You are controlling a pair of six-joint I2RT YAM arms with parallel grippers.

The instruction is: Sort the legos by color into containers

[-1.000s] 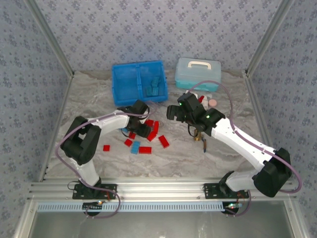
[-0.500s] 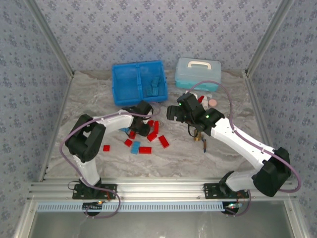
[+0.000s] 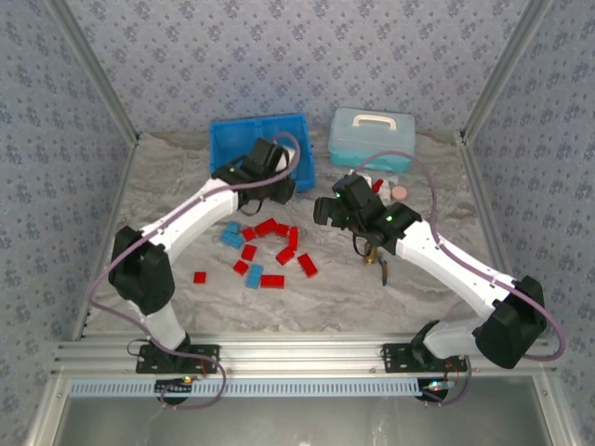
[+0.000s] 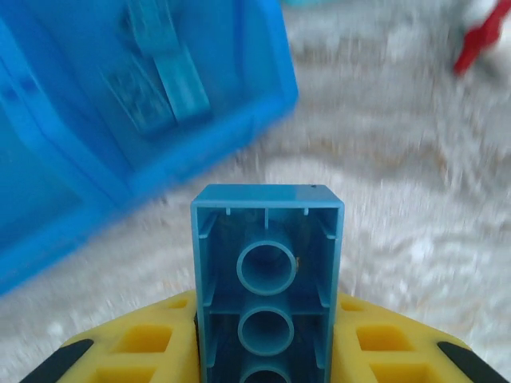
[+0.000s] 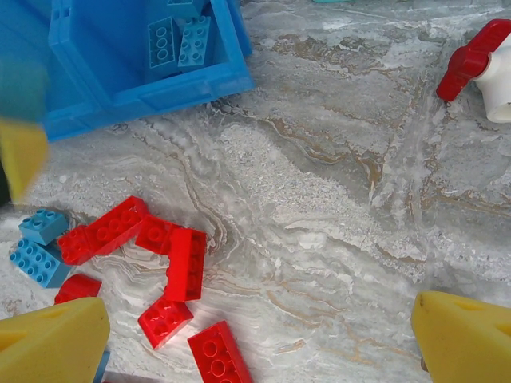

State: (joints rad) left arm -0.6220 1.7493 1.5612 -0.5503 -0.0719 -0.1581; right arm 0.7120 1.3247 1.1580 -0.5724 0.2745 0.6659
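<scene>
The left fingers (image 4: 144,345) pinched a blue brick (image 4: 267,279) at the tray's (image 4: 96,152) near edge; the right fingers (image 5: 49,345) hung spread wide, right of the tray; red bricks (image 3: 279,243) lay on the surface (image 3: 372,288) before the tray; blue bricks (image 5: 177,40) sat in its right compartment.

Grey-white marbled tabletop (image 3: 167,172), walled by patterned panels on three sides.
Far centre: bright blue two-compartment tray (image 3: 228,125).
Just right of it: pale translucent blue case (image 3: 372,139) with white handle.
Near the case, toward the front: small pinkish disc (image 3: 400,191) and a red-and-white piece (image 5: 479,64).
Centre: loose scatter of red bricks (image 3: 272,281), several touching, with a few light blue bricks (image 3: 231,234) at its left edge.
Apart to the left: single red brick (image 3: 200,277).
Right of the scatter: small brass fitting (image 3: 376,257).
</scene>
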